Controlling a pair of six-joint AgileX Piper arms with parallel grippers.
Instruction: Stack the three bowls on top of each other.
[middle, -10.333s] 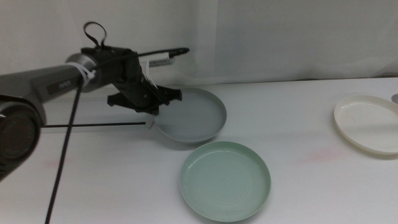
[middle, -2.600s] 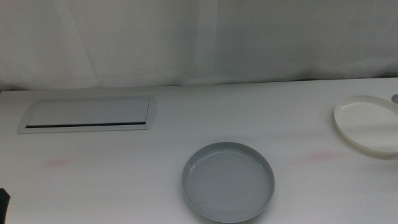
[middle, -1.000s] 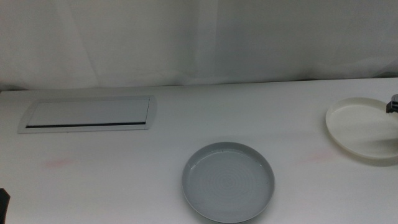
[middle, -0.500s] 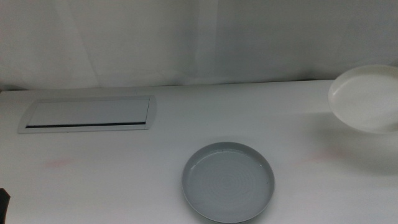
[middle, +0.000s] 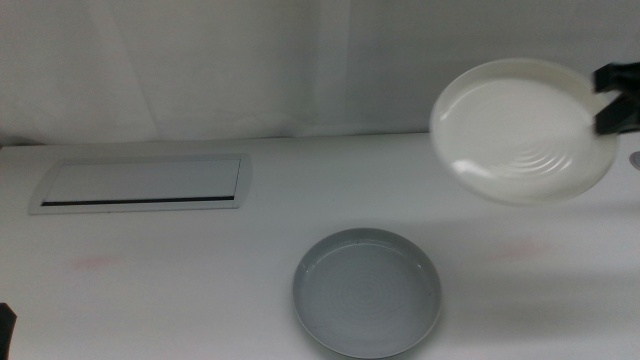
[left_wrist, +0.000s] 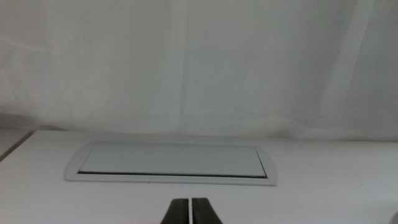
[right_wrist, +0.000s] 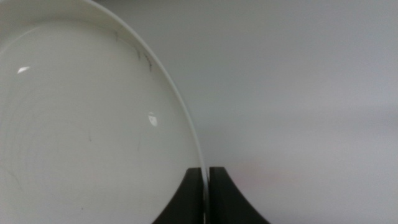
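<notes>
Middle view: the right gripper (middle: 612, 100), entering from the right edge, is clamped on the rim of the cream-white bowl (middle: 522, 130) and holds it in the air, tilted so that its inside faces the camera. Right wrist view: the 2 dark jaws pinch the thin rim of this bowl (right_wrist: 87, 124) between them, the bowl extending away to one side of the jaws.

The grey bowl (middle: 367, 292) rests upright on the table (middle: 200, 270), near the front and about mid-width. The mint green bowl cannot be seen; it may lie under the grey one, but the frames do not show this.

Key relation: the grey bowl lies below the carried bowl, toward the left arm's side and nearer the camera, well apart from it. Judged from this, the coming move calls for carrying the cream-white bowl that way and down, and levelling it before release.

Left wrist view: the left gripper (left_wrist: 190, 211) waits with its jaws pressed together and empty, facing the flat white panel (left_wrist: 171, 163). The right arm is clearly the nearer to the work.
</notes>
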